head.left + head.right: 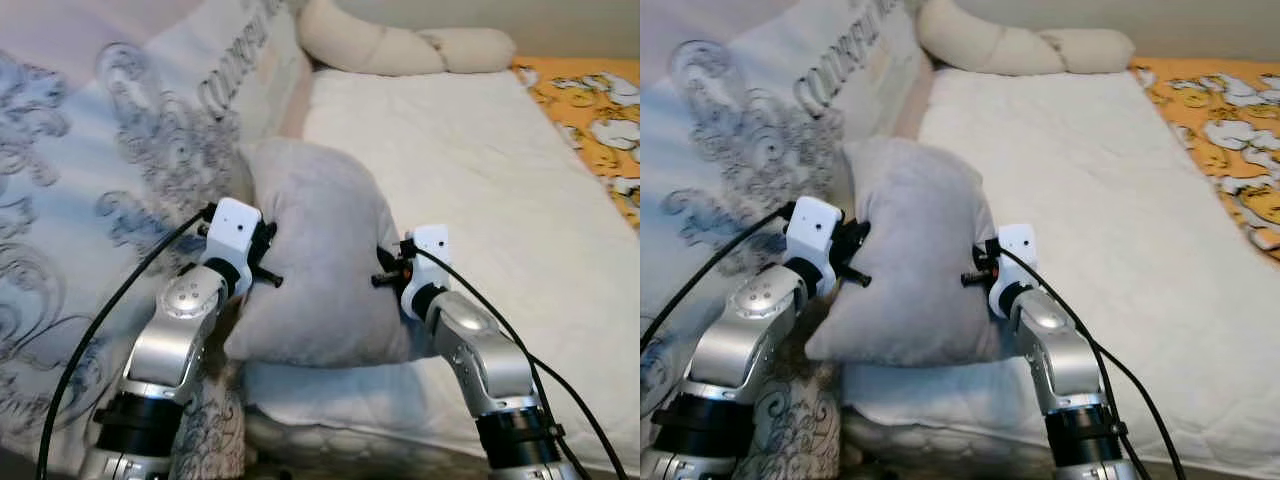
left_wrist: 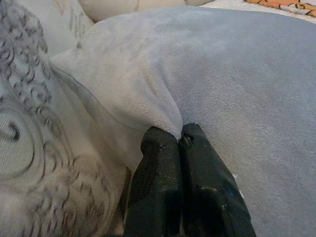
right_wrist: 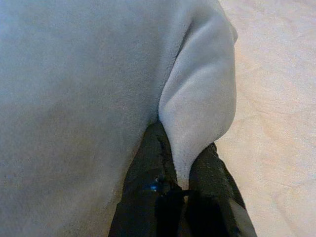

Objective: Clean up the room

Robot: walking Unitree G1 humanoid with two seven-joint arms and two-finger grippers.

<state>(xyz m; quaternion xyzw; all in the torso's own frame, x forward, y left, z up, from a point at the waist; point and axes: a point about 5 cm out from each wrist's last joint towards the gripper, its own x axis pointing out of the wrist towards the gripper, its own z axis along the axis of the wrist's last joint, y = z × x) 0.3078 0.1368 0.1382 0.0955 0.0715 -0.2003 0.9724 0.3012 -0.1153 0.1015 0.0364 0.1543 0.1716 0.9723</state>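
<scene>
1. Pillow [image 1: 320, 270]: plain pale grey plush.
2. Mattress [image 1: 480, 200]: plain cream white.
3. Duvet [image 1: 90, 170] at 9 o'clock: pale blue-white with grey scrolls.
4. Bolster [image 1: 400, 45] at 12 o'clock: beige.
5. Sheet [image 1: 600, 120] at 2 o'clock: orange-yellow with white figures.
6. Arms: silver with white wrists; left hand [image 2: 180, 140] and right hand [image 3: 181, 168] have black fingers.

Head stereo pair: both eyes look forward and down from above the near edge of the bed [image 1: 480, 180], sharing the grey pillow [image 1: 315, 260] and both arms, with a slight sideways offset. Left wrist camera: very close, looking along the left gripper [image 2: 180, 138] at the pillow's edge. Right wrist camera: equally close, along the right gripper [image 3: 183, 170], facing the pillow's opposite edge.
</scene>
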